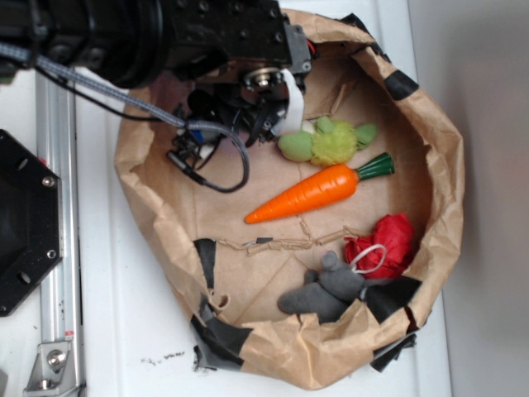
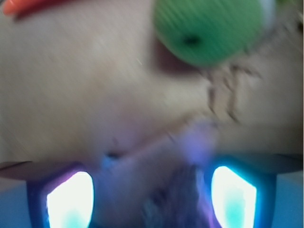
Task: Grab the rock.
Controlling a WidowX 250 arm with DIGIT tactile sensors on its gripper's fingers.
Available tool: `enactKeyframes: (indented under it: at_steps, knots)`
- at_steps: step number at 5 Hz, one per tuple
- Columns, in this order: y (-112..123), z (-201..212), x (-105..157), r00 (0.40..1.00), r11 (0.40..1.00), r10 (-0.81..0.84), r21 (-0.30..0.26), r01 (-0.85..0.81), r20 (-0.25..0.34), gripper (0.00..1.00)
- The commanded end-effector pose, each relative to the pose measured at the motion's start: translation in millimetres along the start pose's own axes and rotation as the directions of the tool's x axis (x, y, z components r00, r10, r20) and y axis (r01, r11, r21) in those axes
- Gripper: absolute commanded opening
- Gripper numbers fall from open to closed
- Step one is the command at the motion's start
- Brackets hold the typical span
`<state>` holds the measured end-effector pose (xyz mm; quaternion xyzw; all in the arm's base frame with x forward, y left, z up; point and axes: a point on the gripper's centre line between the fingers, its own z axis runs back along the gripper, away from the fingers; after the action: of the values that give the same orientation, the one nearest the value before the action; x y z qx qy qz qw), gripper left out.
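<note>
Rock, a dark rough lump, sits between the two spread fingers of the gripper, low in the paper bag; jaws open, not yet closed.

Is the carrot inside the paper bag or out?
Inside. The carrot lies flat on the floor of the paper bag, whose walls surround it.

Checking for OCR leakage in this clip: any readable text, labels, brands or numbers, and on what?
None readable in either view.
Arm housing: no legible marking.
Paper bag, black tape: blank.
Carrot, green plush, grey plush, red item: no labels.
Wrist view: too blurred.
</note>
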<state>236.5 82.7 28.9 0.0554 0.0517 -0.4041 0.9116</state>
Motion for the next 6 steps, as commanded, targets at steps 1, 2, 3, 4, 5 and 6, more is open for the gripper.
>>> enactKeyframes:
  at_steps: [1, 2, 3, 4, 5, 6]
  knots:
    - [23, 41, -11, 0.992, 0.985, 0.109, 0.129, -0.117, 0.066, 1.00]
    - [25, 49, -14, 0.988, 0.982, 0.120, 0.132, -0.132, 0.094, 1.00]
    - [27, 45, -16, 0.987, 0.981, 0.133, 0.133, -0.143, 0.086, 1.00]
    - [26, 27, -14, 0.989, 0.985, 0.134, 0.102, -0.139, 0.056, 1.00]
    - [16, 6, -4, 0.994, 0.993, 0.107, 0.044, -0.108, 0.028, 1.00]
    - [5, -2, 7, 0.995, 0.994, 0.102, 0.023, -0.103, 0.009, 0.63]
